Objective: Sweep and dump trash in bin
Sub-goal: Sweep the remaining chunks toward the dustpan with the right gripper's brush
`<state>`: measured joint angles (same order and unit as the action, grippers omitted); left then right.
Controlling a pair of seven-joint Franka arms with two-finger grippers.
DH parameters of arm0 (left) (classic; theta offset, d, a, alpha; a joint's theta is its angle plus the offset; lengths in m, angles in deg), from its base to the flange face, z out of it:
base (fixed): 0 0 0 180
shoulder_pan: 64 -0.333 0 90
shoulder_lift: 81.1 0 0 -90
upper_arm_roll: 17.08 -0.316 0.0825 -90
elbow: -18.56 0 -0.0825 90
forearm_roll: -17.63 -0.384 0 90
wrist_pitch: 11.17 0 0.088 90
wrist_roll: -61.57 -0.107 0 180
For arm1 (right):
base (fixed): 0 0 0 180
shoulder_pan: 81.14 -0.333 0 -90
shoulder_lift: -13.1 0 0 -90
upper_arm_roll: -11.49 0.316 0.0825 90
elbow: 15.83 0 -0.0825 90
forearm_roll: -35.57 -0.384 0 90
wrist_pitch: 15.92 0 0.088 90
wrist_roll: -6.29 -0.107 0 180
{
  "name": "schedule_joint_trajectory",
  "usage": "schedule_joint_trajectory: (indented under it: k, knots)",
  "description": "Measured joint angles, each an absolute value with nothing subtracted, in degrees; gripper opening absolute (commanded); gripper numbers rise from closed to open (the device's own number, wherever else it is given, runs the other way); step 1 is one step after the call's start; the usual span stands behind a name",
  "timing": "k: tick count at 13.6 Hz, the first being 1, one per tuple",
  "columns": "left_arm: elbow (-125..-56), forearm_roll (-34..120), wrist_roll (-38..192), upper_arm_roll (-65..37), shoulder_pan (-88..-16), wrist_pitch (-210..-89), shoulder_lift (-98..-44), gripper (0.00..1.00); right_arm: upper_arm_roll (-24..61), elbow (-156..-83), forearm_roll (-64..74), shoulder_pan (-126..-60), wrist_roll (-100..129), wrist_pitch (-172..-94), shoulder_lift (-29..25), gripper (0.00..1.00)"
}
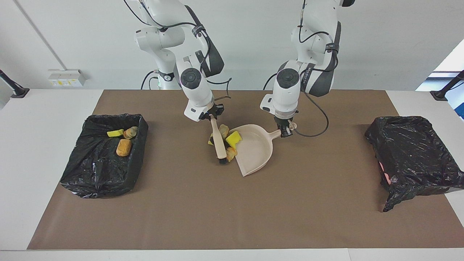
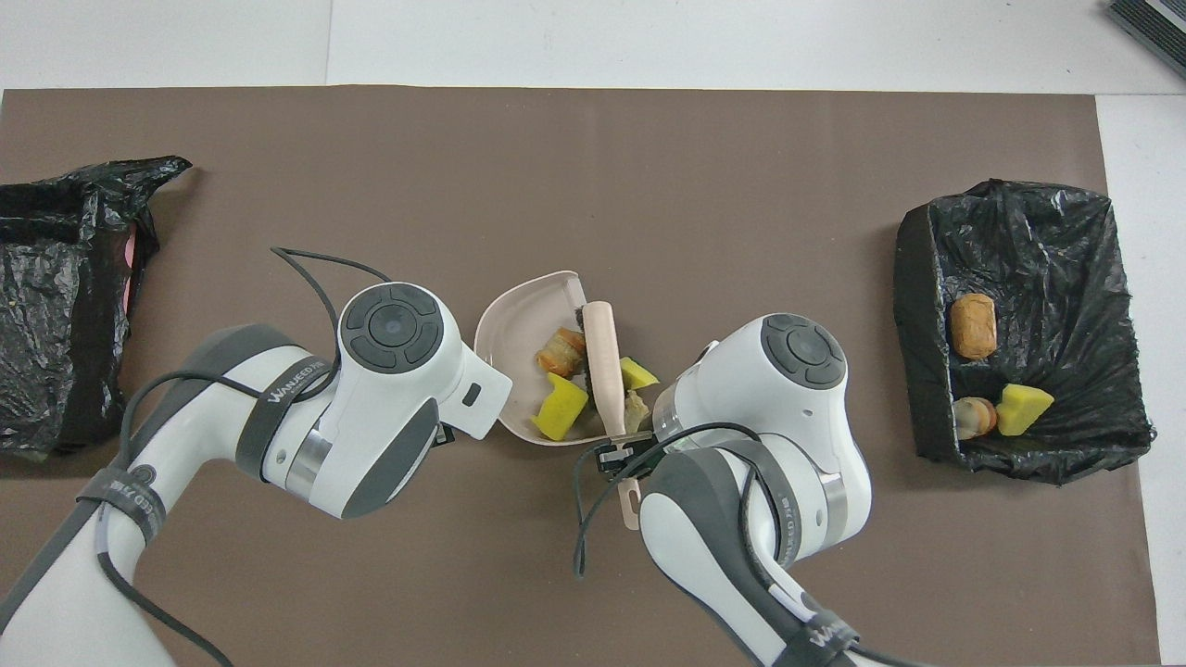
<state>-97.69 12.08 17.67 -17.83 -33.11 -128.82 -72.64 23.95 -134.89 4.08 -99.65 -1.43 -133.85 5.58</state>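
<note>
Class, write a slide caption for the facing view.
Right gripper brushes trash into the dustpan held by left gripper.
</note>
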Motion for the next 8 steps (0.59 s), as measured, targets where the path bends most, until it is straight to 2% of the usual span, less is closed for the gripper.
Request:
schedule_joint_trajectory:
  k: [2,3,6,8]
  knots:
    - [-97.76,12.08,17.65,-17.83,-33.11,-128.89,-72.7,0.0,23.93,-133.05,0.45,-99.84,-1.43,-131.94,5.45,0.0]
    - [-97.79,12.08,17.65,-17.83,-33.12,-128.92,-72.73,0.0,23.7,-131.02,0.18,-99.65,-1.43,-128.37,5.51,0.0]
    - [-97.87,12.08,17.64,-17.84,-33.19,-128.98,-72.74,0.0,21.34,-121.46,3.09,-96.23,-1.54,-111.78,6.75,0.0]
    - [-97.95,12.08,17.64,-17.84,-33.19,-129.03,-72.74,0.0,20.52,-117.25,10.59,-92.47,-3.18,-102.85,8.76,0.0]
